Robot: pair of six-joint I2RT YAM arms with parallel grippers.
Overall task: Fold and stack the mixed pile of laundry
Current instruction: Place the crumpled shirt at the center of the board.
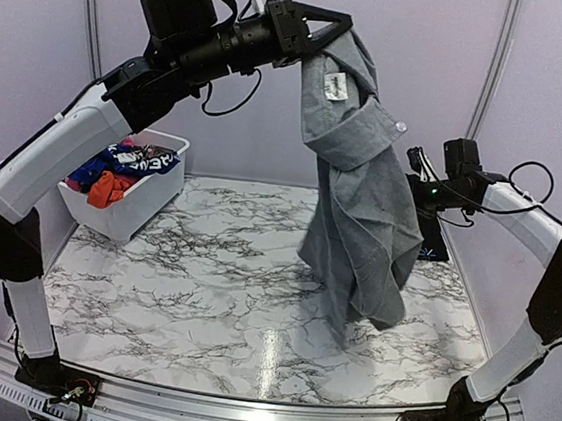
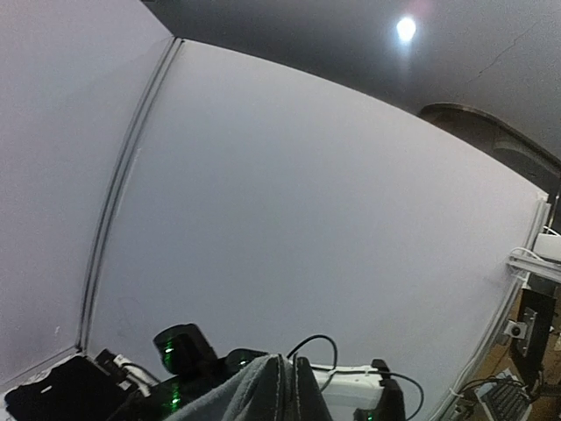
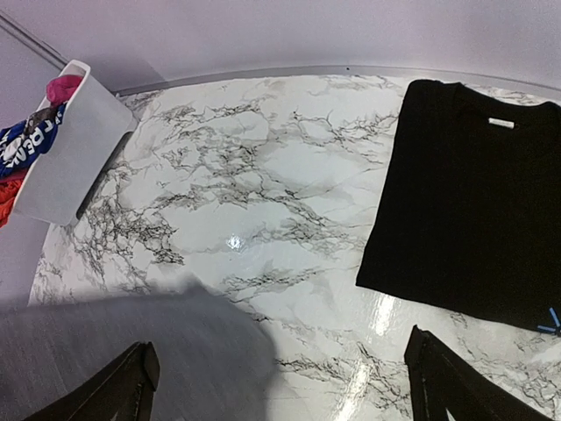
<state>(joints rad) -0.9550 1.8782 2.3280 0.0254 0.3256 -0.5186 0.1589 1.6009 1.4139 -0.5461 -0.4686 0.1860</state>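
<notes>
Top view: left tool [image 1: 321,36] is raised high and clenched on the collar end of the grey shirt [image 1: 362,209], which hangs full length over the marble surface [image 1: 204,273] with its neck label [image 1: 336,88] showing; can't tell if the hem touches down. Right tool [image 1: 418,168] sits just beside the hanging shirt. The coloured pieces [image 1: 114,168] are piled in the white basket [image 1: 151,202] at far left. Left wrist view: mostly wall, with a seamed fold of the grey shirt [image 2: 263,390] at the bottom edge. Right wrist view: right tool [image 3: 280,351] is released, fingers spread wide, gripping nothing. Blurred grey shirt [image 3: 131,342] at lower left, a folded black garment [image 3: 473,184] lying flat on the surface [image 3: 263,175] to the right, the basket [image 3: 70,149] at far left.
</notes>
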